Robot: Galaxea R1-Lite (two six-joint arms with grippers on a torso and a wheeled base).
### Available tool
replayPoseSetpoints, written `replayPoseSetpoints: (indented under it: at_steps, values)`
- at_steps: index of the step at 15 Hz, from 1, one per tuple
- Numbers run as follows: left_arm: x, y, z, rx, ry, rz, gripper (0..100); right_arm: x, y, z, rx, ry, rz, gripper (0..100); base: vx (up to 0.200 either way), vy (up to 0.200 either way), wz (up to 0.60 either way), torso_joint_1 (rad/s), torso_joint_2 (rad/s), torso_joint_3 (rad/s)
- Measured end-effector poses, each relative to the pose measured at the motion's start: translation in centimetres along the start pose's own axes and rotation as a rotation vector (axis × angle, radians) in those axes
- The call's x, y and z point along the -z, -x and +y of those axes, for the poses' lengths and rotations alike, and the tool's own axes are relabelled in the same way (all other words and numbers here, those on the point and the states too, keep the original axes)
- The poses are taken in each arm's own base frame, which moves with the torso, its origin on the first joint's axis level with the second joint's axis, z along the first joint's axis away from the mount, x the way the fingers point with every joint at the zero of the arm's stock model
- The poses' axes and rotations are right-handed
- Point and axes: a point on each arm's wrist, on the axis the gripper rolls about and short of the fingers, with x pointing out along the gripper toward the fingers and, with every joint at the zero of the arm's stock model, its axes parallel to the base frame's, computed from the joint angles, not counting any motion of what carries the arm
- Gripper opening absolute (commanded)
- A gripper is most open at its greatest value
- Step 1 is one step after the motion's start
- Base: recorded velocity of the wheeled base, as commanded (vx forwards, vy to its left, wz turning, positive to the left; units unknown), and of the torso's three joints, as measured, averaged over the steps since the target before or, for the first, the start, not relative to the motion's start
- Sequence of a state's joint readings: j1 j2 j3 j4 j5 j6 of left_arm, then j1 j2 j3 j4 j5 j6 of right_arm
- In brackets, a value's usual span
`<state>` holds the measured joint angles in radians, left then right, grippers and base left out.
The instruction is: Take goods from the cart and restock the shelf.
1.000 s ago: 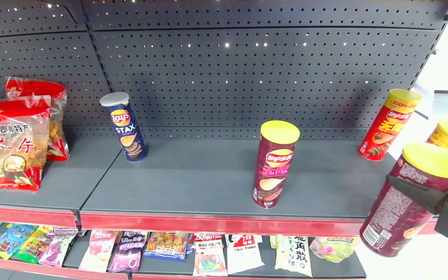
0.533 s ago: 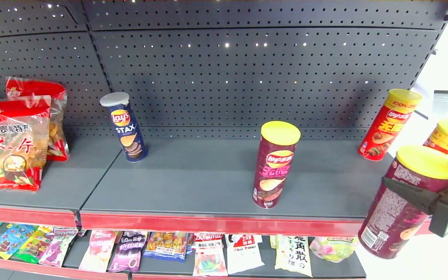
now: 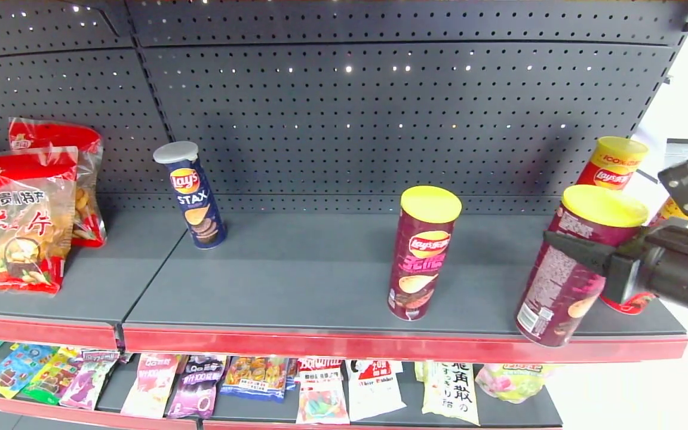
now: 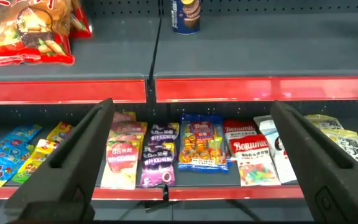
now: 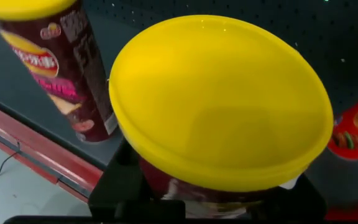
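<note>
Over the shelf (image 3: 320, 286) edge, right gripper (image 3: 583, 254) clasps maroon can (image 3: 559, 292), perhaps airborne.

This was a shop aisle: a dark metal shelf (image 3: 296, 280) with a perforated back panel (image 3: 380, 119) and a red front edge (image 3: 320, 343) carried chip cans (image 3: 424, 251) and bagged snacks (image 3: 24, 221), with rows of sweet packets (image 3: 320, 394) on the level below.

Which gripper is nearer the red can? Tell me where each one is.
Right. The right gripper, shut on a maroon can, is just in front of the red can. The left gripper hangs open, low and far to the left, facing snack bags.
</note>
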<state>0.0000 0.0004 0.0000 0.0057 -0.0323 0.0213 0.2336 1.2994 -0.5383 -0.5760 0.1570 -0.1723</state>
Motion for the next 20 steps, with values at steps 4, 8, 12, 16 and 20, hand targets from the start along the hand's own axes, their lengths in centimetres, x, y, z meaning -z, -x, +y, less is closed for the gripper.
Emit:
replayPoseSetpoints:
  at_steps: [4, 8, 12, 16, 20]
  values:
    - [0.0, 0.0, 0.0, 0.0, 0.0, 0.0, 100, -0.8, -4.6, -1.6, -0.037, 0.003, -0.041, 0, 0.0, 0.0, 0.0, 0.0, 0.0, 0.0]
    - [0.0, 0.0, 0.0, 0.0, 0.0, 0.0, 100, -1.6, -8.3, -3.3, -0.045, 0.007, -0.058, 0, 0.0, 0.0, 0.0, 0.0, 0.0, 0.0]
    - [0.0, 0.0, 0.0, 0.0, 0.0, 0.0, 100, -2.8, -12.6, -4.1, -0.022, 0.014, -0.088, 0, 0.0, 0.0, 0.0, 0.0, 0.0, 0.0]
    - [0.0, 0.0, 0.0, 0.0, 0.0, 0.0, 100, -2.5, -15.9, -3.6, -0.025, -0.03, -0.08, 0, 0.0, 0.0, 0.0, 0.0, 0.0, 0.0]
    - [0.0, 0.0, 0.0, 0.0, 0.0, 0.0, 100, -2.5, -18.3, -2.6, -0.059, -0.03, -0.088, 0, 0.0, 0.0, 0.0, 0.0, 0.0, 0.0]
